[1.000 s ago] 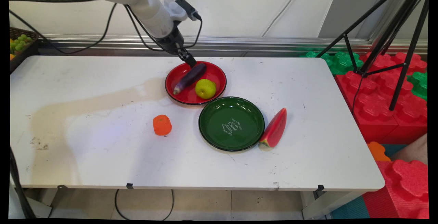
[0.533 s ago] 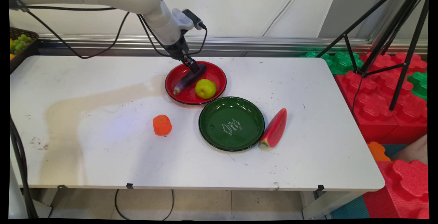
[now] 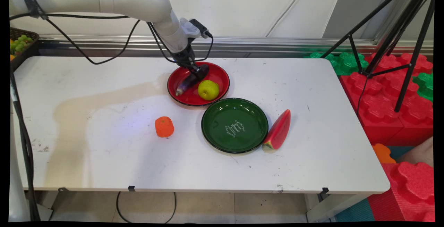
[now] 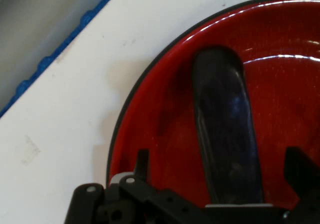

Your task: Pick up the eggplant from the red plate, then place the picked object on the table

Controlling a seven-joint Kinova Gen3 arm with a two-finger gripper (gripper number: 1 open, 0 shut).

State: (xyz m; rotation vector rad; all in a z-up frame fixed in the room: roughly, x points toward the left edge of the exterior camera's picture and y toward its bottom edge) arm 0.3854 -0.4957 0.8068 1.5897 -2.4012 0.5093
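Two plates lie before you on the white table: the red plate carries a purple eggplant and a yellow-green apple, and the green plate just beside it has small white ornamental lettering in its middle, too small to read. Your gripper stands low over the eggplant's far end, its fingers spread apart on both sides of the eggplant in the hand view, not closed on it. You also see an orange fruit alone on the table and a watermelon slice against the green plate's right rim.
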